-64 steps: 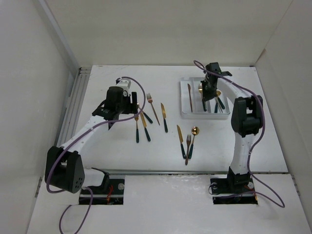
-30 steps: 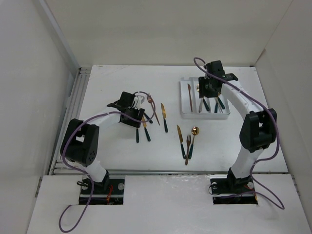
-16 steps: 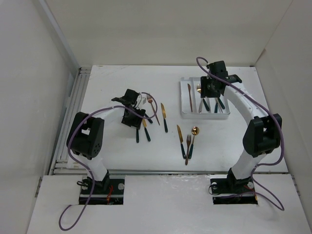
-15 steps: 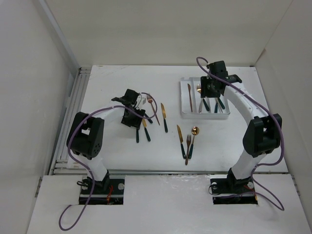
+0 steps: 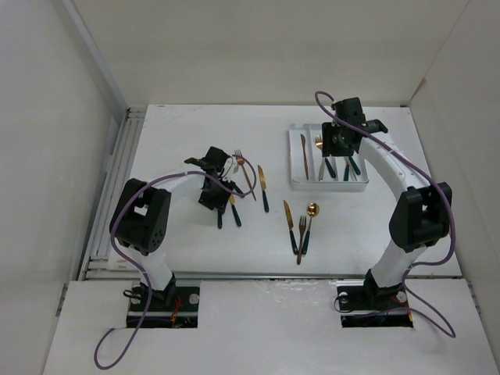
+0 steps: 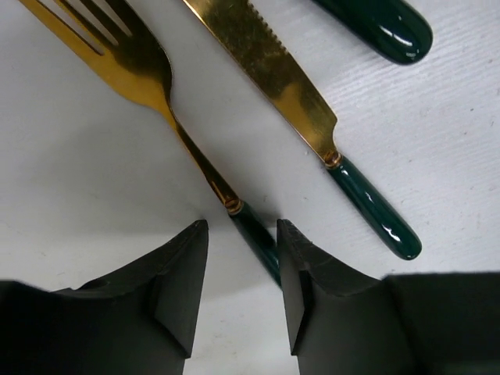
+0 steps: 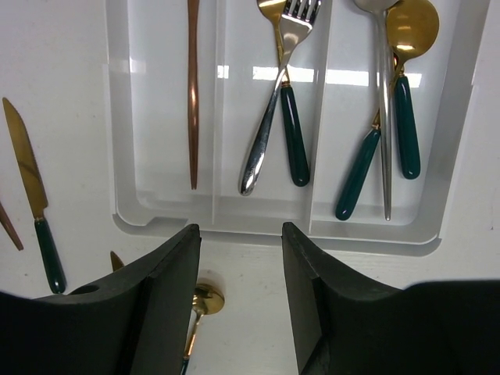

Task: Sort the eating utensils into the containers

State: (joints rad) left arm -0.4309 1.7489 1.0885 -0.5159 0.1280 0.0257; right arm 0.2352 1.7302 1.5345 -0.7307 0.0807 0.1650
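My left gripper (image 5: 212, 189) is open and low over the table. In the left wrist view its fingertips (image 6: 242, 228) straddle the dark green handle of a gold fork (image 6: 133, 62). A gold knife with a green handle (image 6: 281, 94) lies beside the fork. My right gripper (image 5: 342, 141) is open and empty above the white tray (image 5: 328, 186), over its middle. The tray (image 7: 461, 156) holds a copper knife (image 7: 192, 94) in the left compartment, a silver fork (image 7: 269, 117) and a gold fork (image 7: 293, 133) in the middle one, and a gold spoon (image 7: 406, 117) with two more utensils in the right one.
Loose on the table are a gold knife (image 5: 264, 187), a copper fork (image 5: 244, 173), and a knife, a fork and a gold spoon (image 5: 310, 223) grouped near the front. Another green handle (image 6: 383, 27) lies beyond the left gripper. White walls enclose the table.
My left arm has folded in, and its gripper has moved back and down to the utensils beside it. My right gripper has lifted off the tray and drawn slightly back.
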